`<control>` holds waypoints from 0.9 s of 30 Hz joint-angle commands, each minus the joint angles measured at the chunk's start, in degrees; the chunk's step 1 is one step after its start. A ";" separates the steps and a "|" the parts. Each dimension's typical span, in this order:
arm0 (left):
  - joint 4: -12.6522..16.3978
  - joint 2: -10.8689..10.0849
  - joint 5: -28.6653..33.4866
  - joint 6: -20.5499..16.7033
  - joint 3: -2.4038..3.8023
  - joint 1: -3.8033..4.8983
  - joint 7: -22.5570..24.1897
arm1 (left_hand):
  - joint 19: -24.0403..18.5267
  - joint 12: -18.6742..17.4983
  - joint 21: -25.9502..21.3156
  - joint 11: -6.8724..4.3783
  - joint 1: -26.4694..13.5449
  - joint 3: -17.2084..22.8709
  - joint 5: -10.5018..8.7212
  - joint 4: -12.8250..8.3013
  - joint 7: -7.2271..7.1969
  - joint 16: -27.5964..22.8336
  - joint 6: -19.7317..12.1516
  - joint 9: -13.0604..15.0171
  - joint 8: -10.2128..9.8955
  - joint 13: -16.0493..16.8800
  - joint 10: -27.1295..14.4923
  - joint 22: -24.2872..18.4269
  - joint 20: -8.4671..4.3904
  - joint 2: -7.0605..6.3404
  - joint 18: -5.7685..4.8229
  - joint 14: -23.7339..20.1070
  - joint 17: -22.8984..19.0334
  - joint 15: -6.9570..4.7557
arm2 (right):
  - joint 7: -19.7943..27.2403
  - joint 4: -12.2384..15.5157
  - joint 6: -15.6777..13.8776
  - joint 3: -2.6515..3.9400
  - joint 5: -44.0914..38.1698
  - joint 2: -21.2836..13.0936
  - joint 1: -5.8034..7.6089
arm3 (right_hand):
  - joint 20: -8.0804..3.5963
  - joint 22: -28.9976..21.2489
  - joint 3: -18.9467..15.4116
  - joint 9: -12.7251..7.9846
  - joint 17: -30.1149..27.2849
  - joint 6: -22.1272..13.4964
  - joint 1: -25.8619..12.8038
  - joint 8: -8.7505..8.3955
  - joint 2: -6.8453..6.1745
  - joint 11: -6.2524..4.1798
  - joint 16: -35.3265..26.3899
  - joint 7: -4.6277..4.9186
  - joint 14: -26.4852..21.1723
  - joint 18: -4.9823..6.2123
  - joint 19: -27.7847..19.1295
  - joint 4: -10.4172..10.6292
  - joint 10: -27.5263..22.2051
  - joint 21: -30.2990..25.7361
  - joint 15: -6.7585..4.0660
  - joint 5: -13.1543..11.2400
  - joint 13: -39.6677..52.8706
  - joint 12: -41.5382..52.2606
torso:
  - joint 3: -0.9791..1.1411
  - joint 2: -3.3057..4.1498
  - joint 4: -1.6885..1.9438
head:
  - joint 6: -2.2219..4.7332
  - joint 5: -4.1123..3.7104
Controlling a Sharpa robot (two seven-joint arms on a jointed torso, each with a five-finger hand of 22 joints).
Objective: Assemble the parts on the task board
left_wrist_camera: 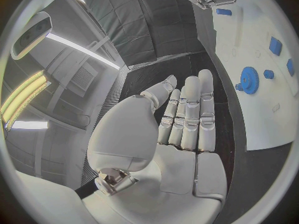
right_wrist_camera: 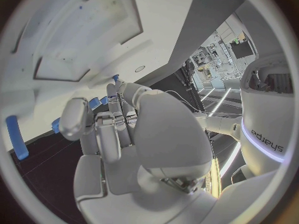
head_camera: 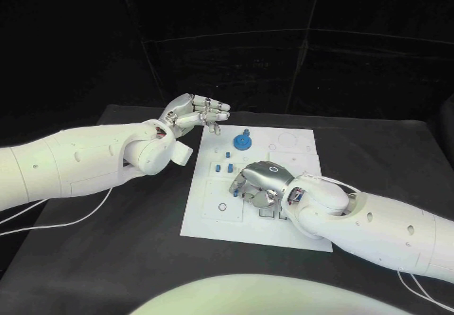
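My task board (head_camera: 210, 216) is a white rectangular plate lying flat in the middle of the black surface (head_camera: 104, 256), marked with outlined recesses and small round holes. Near its far edge sits a blue gear (head_camera: 244, 141), flat on the board, with a small blue peg (head_camera: 235, 140) just beside it. Closer to me, a few short blue pieces (head_camera: 223, 168) lie in a loose row. Another blue piece (head_camera: 233, 190) lies on the board just beside my right robot hand (head_camera: 261, 183).

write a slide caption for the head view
Right hand works over the task board; left hand hovers open by its far corner, near the blue gear.
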 commanded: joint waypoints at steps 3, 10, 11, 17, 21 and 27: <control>0.10 -0.06 0.23 0.69 0.05 0.10 0.25 | -0.23 0.32 -0.38 0.14 0.44 -0.28 -0.11 0.02 0.33 -0.39 -0.16 -0.09 0.03 -0.08 -0.38 -0.05 0.18 -0.03 0.75 -0.44 -0.05 -0.09 | -0.26 0.21 1.41 0.00 -1.96 0.20 0.03 | 0.31 -0.02 0.31 -0.05 15.06 -0.12 -0.64 -0.26 0.05 0.43 0.16 0.40 5.96 -0.38 -0.10 -0.18 -0.19 0.18 0.37 0.27 0.03 -0.44 | -0.01 -0.03 0.01 | -0.04 0.08; 0.11 -0.13 0.23 0.77 0.05 0.10 0.19 | -0.23 0.32 -0.38 0.14 0.44 -0.28 -0.11 0.02 0.33 -0.39 -0.16 -0.09 0.03 -0.08 -0.38 -0.05 0.18 -0.03 0.75 -0.44 -0.05 -0.09 | -1.00 0.23 1.69 -0.02 -3.90 0.29 0.02 | 0.57 -0.97 -0.11 -0.22 15.06 -0.91 -2.14 -0.48 -0.74 0.77 0.16 0.62 5.96 -0.18 -0.85 -0.33 -1.32 -0.27 0.68 0.29 -0.09 -1.23 | -0.03 -0.03 0.00 | -0.06 0.05; 0.11 -0.13 0.23 0.80 0.05 0.10 0.18 | -0.23 0.32 -0.38 0.14 0.44 -0.28 -0.11 0.02 0.33 -0.39 -0.16 -0.09 0.03 -0.08 -0.38 -0.05 0.18 -0.03 0.75 -0.44 -0.05 -0.09 | -1.03 0.21 1.55 -0.03 -4.00 0.31 0.02 | 0.68 -1.36 -0.23 -0.29 15.06 -1.26 -2.54 -0.54 -0.94 0.93 0.16 0.74 5.96 -0.11 -1.13 -0.30 -1.91 -0.48 0.83 0.45 -0.14 -1.58 | -0.03 -0.03 0.00 | -0.06 0.05; 0.11 -0.16 0.23 0.98 0.05 0.10 0.08 | -0.23 0.32 -0.38 0.14 0.44 -0.28 -0.11 0.02 0.33 -0.39 -0.16 -0.09 0.03 -0.08 -0.38 -0.05 0.18 -0.03 0.75 -0.44 -0.05 -0.09 | -0.91 0.08 -0.44 -0.06 -4.24 0.38 0.02 | 1.87 -9.91 -1.47 -0.63 15.06 -4.51 -4.31 -0.59 -2.28 2.47 0.16 1.71 5.96 1.59 -6.83 -0.66 -9.20 -5.38 2.22 1.00 -0.20 -2.20 | -0.03 -0.03 0.02 | -0.01 0.03; 0.09 -0.19 0.23 1.07 0.05 0.10 0.03 | -0.23 0.32 -0.38 0.14 0.44 -0.28 -0.11 0.02 0.33 -0.39 -0.16 -0.09 0.03 -0.08 -0.38 -0.05 0.18 -0.03 0.75 -0.44 -0.05 -0.09 | -0.64 0.21 -3.12 -0.07 -4.13 0.30 0.01 | 2.48 -15.66 -2.87 -0.61 15.06 -6.05 -4.58 -0.55 -2.21 3.03 0.16 2.11 5.96 2.69 -10.73 -1.15 -12.20 -9.05 2.68 0.99 -0.03 -1.84 | -0.02 -0.04 0.03 | 0.02 0.03; -0.03 -0.26 0.23 1.25 0.05 0.10 -0.09 | -0.23 0.37 -0.45 0.16 0.43 -0.34 -0.11 0.04 0.34 -0.41 -0.15 -0.08 0.06 -0.09 -0.45 -0.10 0.19 0.01 0.75 -0.47 -0.14 -0.07 | 0.77 1.87 -7.98 -0.08 -2.47 -1.06 -0.04 | 2.54 -15.74 -3.72 -0.56 15.06 -6.73 -4.82 -0.48 -1.98 2.88 0.16 1.96 5.96 2.68 -10.57 -1.31 -11.52 -9.22 2.62 1.30 0.20 -0.82 | 0.05 -0.08 -0.08 | 0.41 -0.05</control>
